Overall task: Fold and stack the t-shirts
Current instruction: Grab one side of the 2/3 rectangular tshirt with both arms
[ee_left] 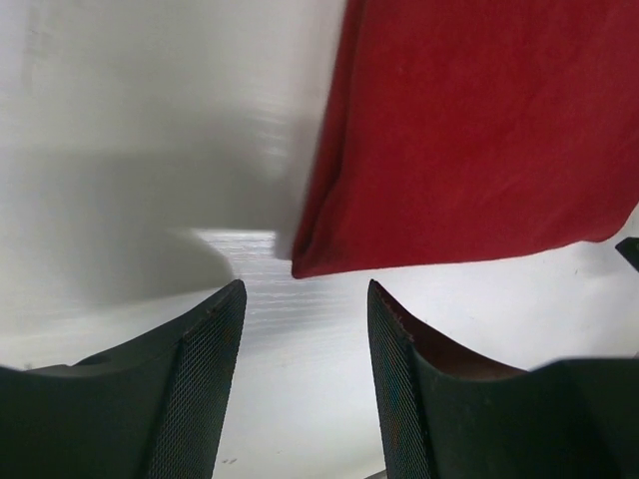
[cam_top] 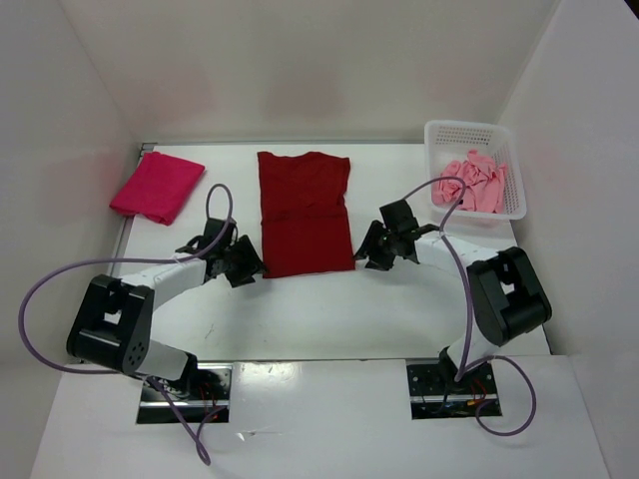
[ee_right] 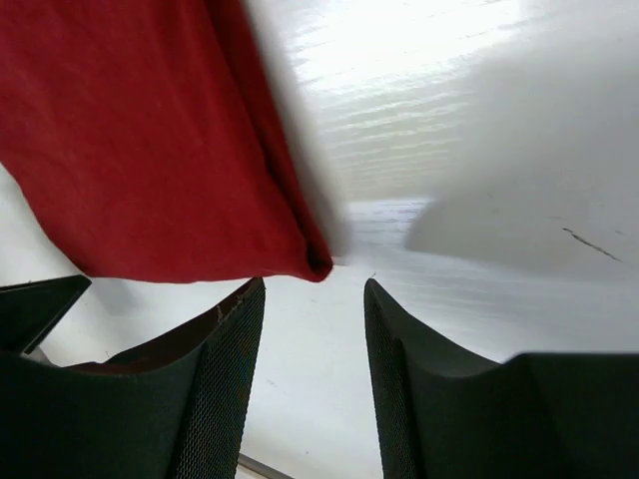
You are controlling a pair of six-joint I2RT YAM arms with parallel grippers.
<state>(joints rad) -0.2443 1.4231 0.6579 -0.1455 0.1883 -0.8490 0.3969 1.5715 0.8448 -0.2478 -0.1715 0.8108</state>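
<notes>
The darker red t-shirt [cam_top: 304,212] lies flat in the middle of the table, its sides folded in to a long rectangle. My left gripper [cam_top: 252,269] is open and empty at its near left corner [ee_left: 305,261]. My right gripper [cam_top: 367,255] is open and empty at its near right corner [ee_right: 315,261]. Both sets of jaws stand just short of the cloth, not touching it. The crimson-magenta t-shirt [cam_top: 158,187] lies folded at the far left. The light pink t-shirt [cam_top: 475,183] is crumpled in the basket.
A white perforated basket [cam_top: 445,133] stands at the far right by the wall. White walls close the table on three sides. Purple cables loop above both arms.
</notes>
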